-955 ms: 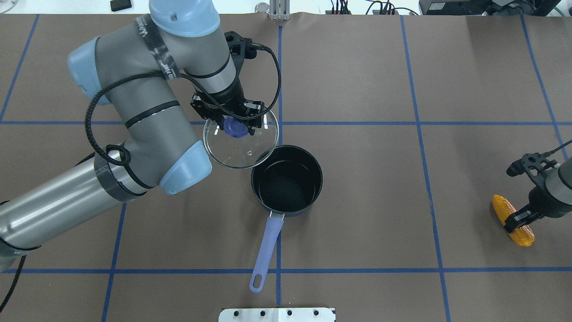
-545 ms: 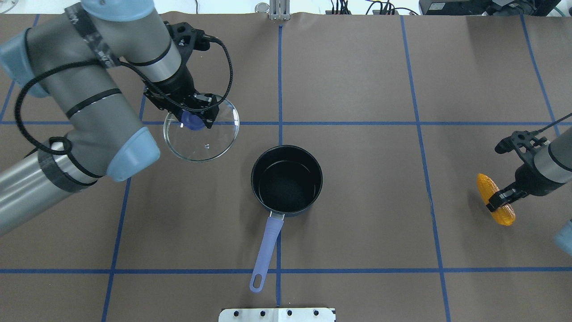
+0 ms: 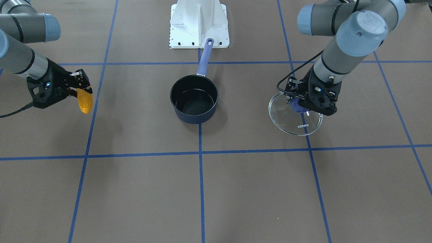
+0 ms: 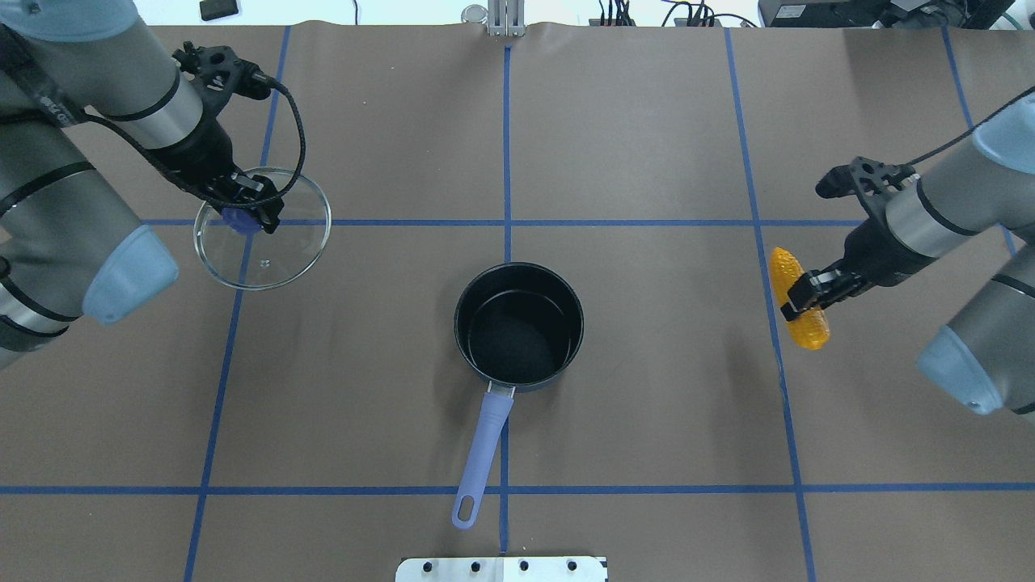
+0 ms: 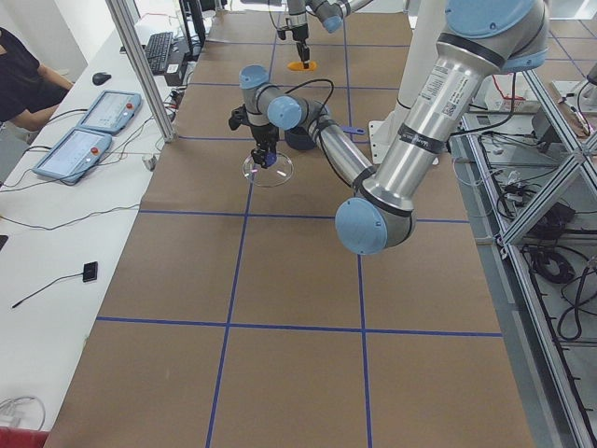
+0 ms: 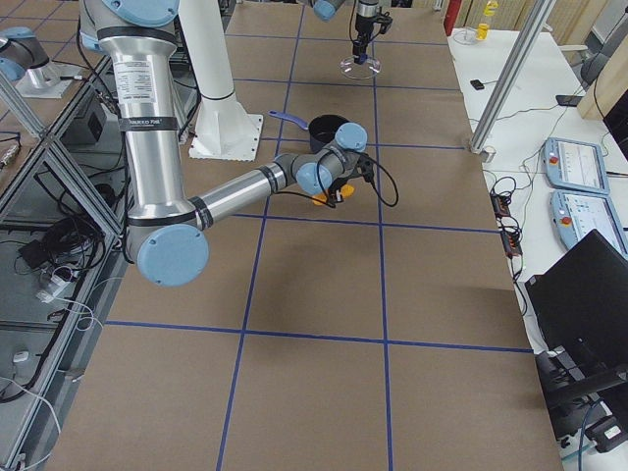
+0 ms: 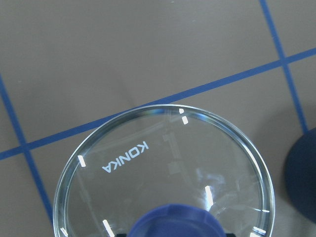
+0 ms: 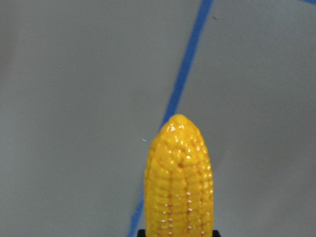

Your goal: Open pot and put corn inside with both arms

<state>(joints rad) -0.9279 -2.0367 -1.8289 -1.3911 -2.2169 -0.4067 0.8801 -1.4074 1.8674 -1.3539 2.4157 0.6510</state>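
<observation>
The navy pot (image 4: 518, 326) stands open and empty at the table's middle, its lavender handle (image 4: 480, 449) pointing toward the robot's base; it also shows in the front view (image 3: 194, 99). My left gripper (image 4: 245, 212) is shut on the blue knob of the glass lid (image 4: 267, 242), held above the table well left of the pot; the lid reads KONKA in the left wrist view (image 7: 163, 173). My right gripper (image 4: 808, 293) is shut on the corn (image 4: 796, 311), held in the air far right of the pot. The corn shows in the right wrist view (image 8: 179, 180).
Blue tape lines (image 4: 507, 145) cross the brown table cover. The white robot base plate (image 3: 199, 23) sits behind the pot's handle. Operator desks with tablets (image 5: 89, 131) line the far table side.
My left arm has carried the lid further left, away from the pot. My right arm has lifted the corn and moved it left and away from the robot's side, toward the pot.
</observation>
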